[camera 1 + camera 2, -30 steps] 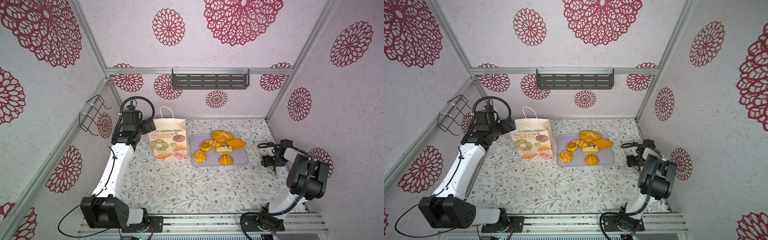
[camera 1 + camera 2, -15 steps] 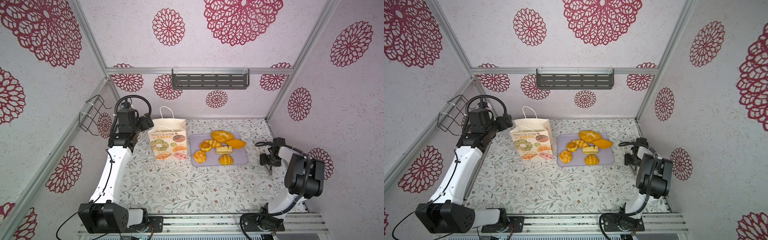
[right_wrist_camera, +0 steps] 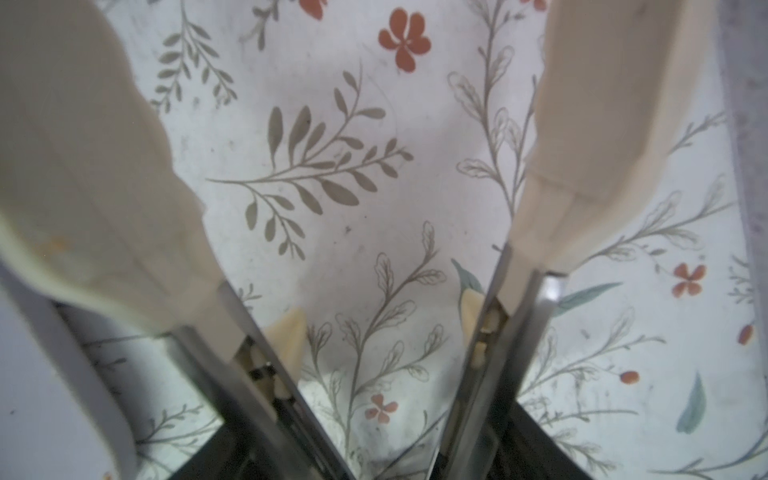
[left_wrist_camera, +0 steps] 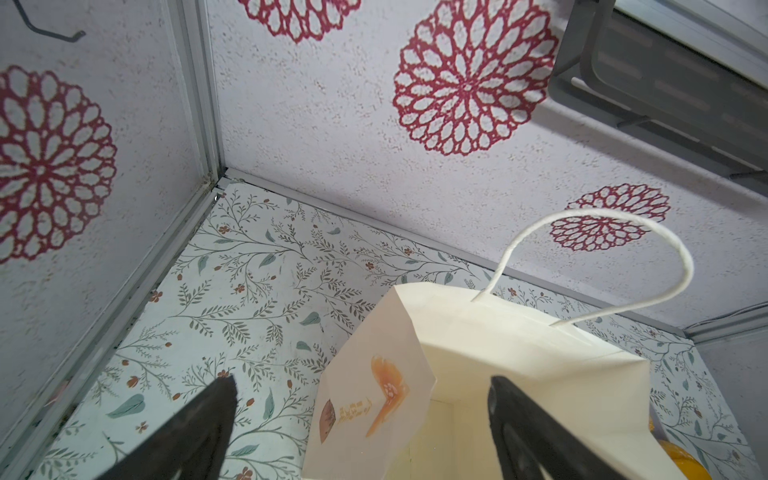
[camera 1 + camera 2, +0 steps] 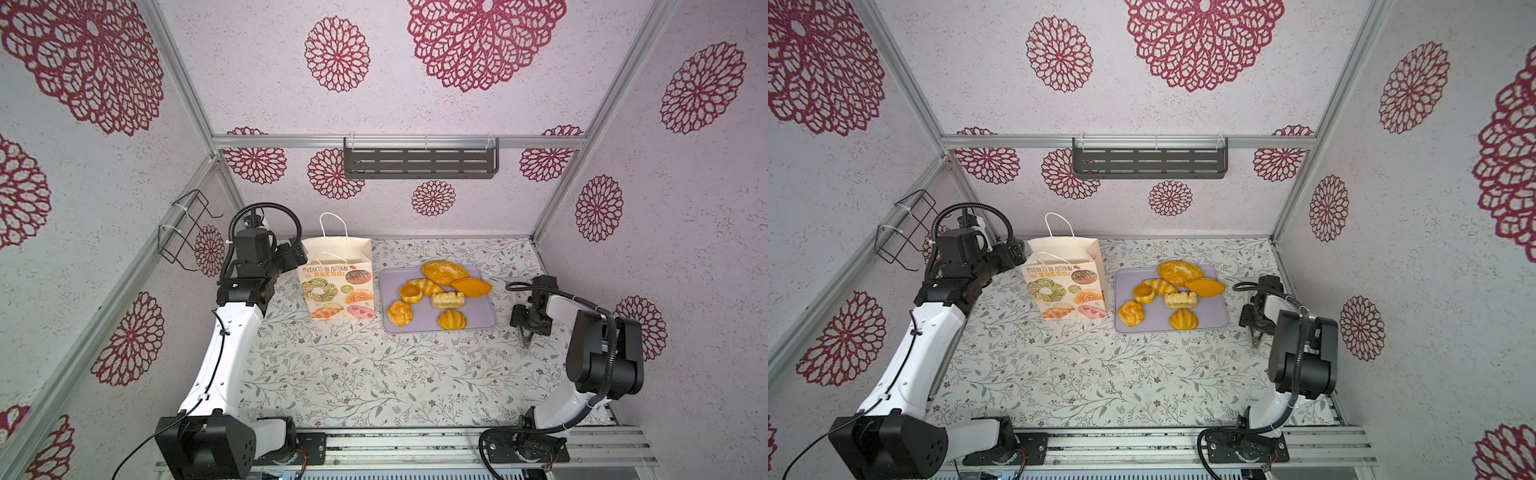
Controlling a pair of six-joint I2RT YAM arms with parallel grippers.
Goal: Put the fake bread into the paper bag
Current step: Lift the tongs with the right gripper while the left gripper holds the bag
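Left gripper (image 4: pixel 361 380) gapes wide near the paper bag (image 4: pixel 519 345) edge — right gripper (image 3: pixel 353 83) parted, holding tongs.

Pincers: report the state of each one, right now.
Left pincer: open, empty, near the paper bag's side wall.
Right pincer: partly open, holding tongs, over the floral tabletop.

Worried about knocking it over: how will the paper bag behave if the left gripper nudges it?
Likely light and tippy: the paper bag stands upright, tall, with nothing seen inside. Its thin paper walls would probably buckle rather than resist the open left gripper.
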